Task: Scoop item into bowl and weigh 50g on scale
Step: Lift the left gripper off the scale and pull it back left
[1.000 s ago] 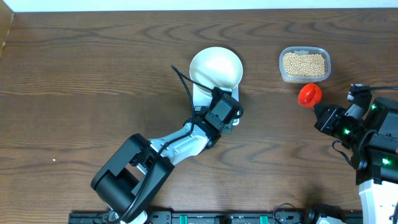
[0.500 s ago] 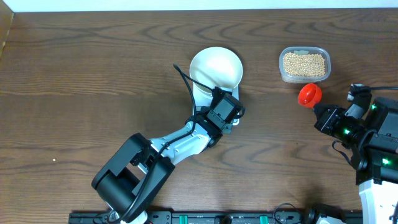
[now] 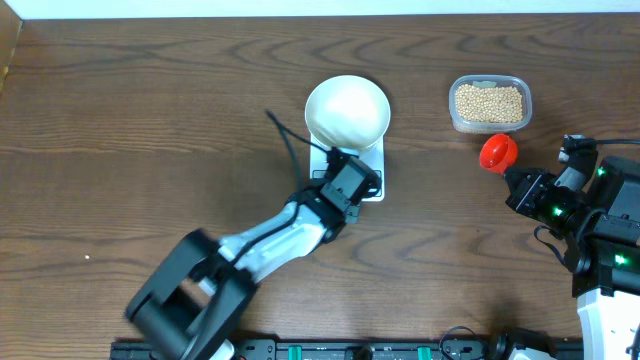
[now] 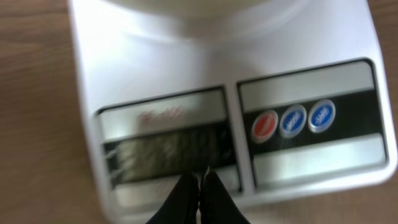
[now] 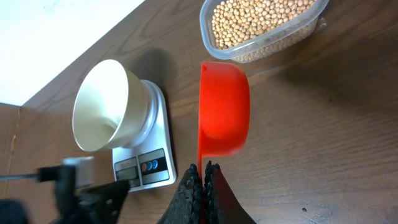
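The white bowl (image 3: 347, 108) stands empty on the white scale (image 3: 368, 184); both also show in the right wrist view, the bowl (image 5: 106, 102) on the scale (image 5: 163, 140). In the left wrist view the scale (image 4: 186, 56) fills the frame, with its grey display (image 4: 168, 146) and red and blue buttons (image 4: 292, 120). My left gripper (image 4: 199, 180) is shut and empty, its tips at the display's front edge. My right gripper (image 5: 202, 171) is shut on the handle of a red scoop (image 5: 222, 109), held empty near the beans (image 5: 255, 22) in the clear tub (image 3: 488, 104).
The right arm's base (image 3: 600, 240) stands at the table's front edge, toward the right. The left arm (image 3: 250, 250) stretches from the front edge toward the scale. Bare wooden table lies to the left and back left.
My left gripper has drawn back a little to the left and toward the front edge of the scale. The right arm and scoop have not moved.
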Available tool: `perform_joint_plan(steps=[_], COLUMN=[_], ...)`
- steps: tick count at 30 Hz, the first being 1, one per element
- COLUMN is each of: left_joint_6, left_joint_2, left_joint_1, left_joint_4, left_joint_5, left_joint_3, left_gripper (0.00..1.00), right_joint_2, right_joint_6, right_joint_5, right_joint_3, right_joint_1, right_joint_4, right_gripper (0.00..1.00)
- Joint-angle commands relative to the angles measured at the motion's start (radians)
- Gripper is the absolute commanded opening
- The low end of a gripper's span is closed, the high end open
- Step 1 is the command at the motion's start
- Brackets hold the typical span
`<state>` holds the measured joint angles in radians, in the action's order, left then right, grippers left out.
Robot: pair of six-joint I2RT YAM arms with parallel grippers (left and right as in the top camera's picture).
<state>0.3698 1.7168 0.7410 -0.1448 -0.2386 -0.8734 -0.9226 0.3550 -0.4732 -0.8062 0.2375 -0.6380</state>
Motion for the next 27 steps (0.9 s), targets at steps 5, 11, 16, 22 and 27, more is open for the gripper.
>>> perform_joint_plan(steps=[5, 11, 16, 22, 27], left_joint_6=[0.009, 0.008, -0.016, -0.086, -0.089], left_joint_2=[-0.426, -0.717, -0.872, -0.881, -0.824], left_joint_1=[-0.006, -0.025, -0.139, -0.333, -0.476], left_joint_4=[-0.075, -0.155, -0.196, -0.133, -0.061], left_joint_5=[0.055, -0.056, -0.216, -0.345, -0.357], left_joint_3=[0.005, 0.005, 0.005, 0.005, 0.005], left_gripper=[0.07, 0.07, 0.07, 0.07, 0.07], right_joint_2=[0.002, 0.001, -0.013, -0.069, -0.126], right_joint_6=[-0.012, -0.012, -0.013, -0.012, 0.082], right_joint_5=[0.004, 0.05, 0.093, 0.116, 0.197], right_joint_3=[-0.016, -0.016, -0.016, -0.017, -0.023], right_joint_1=[0.007, 0.007, 0.007, 0.007, 0.007], right_joint_4=[0.002, 0.018, 0.114, 0.301, 0.448], right_gripper=[0.01, 0.01, 0.01, 0.01, 0.01])
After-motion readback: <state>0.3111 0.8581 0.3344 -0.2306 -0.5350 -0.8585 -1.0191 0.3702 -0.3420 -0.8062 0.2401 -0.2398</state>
